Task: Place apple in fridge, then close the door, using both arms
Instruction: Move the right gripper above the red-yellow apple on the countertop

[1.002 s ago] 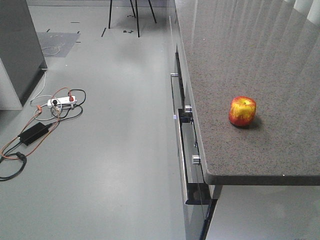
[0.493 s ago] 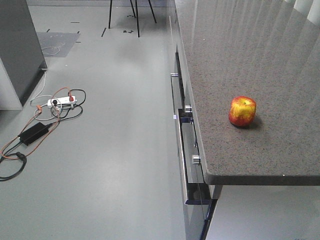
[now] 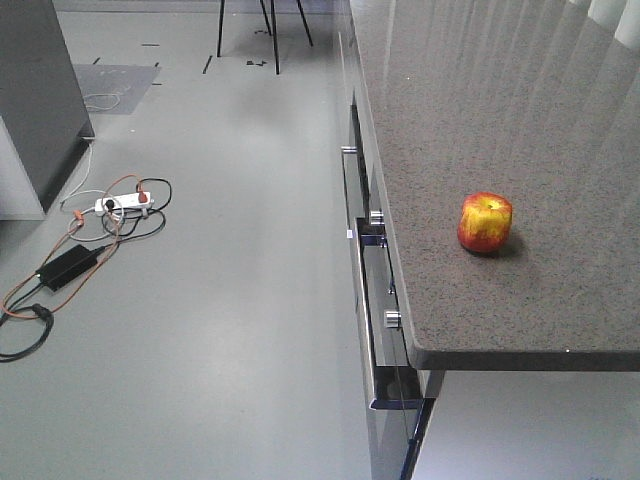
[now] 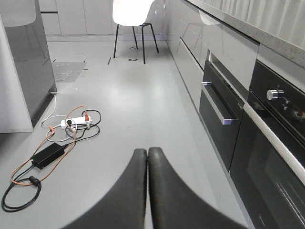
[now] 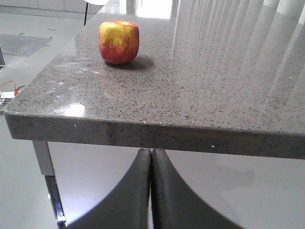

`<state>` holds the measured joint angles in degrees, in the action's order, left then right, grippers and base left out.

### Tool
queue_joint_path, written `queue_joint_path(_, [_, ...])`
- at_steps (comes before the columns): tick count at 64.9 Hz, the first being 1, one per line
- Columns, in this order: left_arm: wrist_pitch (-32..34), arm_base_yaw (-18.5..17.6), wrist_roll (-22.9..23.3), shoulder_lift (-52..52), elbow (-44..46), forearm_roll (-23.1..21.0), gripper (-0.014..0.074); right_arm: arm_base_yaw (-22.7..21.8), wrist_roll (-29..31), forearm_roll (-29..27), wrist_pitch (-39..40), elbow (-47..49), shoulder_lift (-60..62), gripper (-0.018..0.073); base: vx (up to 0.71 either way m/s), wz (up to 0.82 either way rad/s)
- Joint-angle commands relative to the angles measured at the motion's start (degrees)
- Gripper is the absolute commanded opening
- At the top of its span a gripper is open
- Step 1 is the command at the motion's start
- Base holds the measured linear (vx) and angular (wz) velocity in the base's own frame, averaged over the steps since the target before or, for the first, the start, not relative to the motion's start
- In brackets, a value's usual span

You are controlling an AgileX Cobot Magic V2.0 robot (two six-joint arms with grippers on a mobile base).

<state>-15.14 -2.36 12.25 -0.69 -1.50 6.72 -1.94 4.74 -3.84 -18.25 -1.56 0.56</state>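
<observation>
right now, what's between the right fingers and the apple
Only bare speckled countertop and its front edge. The right wrist view shows it: the right fingers sit in front of that edge, the apple farther back.

The scene holds one apple [image 3: 485, 222], one counter [image 3: 500, 120], one white chair [image 4: 132, 10], one power strip [image 3: 122, 203], one black adapter [image 3: 68, 266] and two grippers: the left gripper [image 4: 147, 155] and the right gripper [image 5: 151, 155].

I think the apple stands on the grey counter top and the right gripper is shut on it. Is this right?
No. The apple stands on the counter top, but the right gripper is shut on nothing, in front of the counter edge; the right wrist view shows it.
</observation>
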Motion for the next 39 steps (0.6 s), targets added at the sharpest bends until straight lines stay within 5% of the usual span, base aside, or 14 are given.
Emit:
queue_joint_path(1, [4.1,-0.2,0.5,-0.8,-1.2,-0.3,-0.0006,0.0,-0.7,0.2,2.7,2.8,0.5,-0.0008,0.0,0.0])
queue_joint_path(13, [4.1,-0.2,0.5,-0.8,-1.2,-0.3,-0.0006,0.0,-0.7,0.2,-4.5,11.1,-1.4,-0.0008,0.0,0.0])
queue_joint_path(39, [4.1,-0.2,0.5,-0.8,-1.2,-0.3,-0.0006,0.0,-0.3,0.4,-5.5,29.9,-20.7,-0.0008,0.0,0.0])
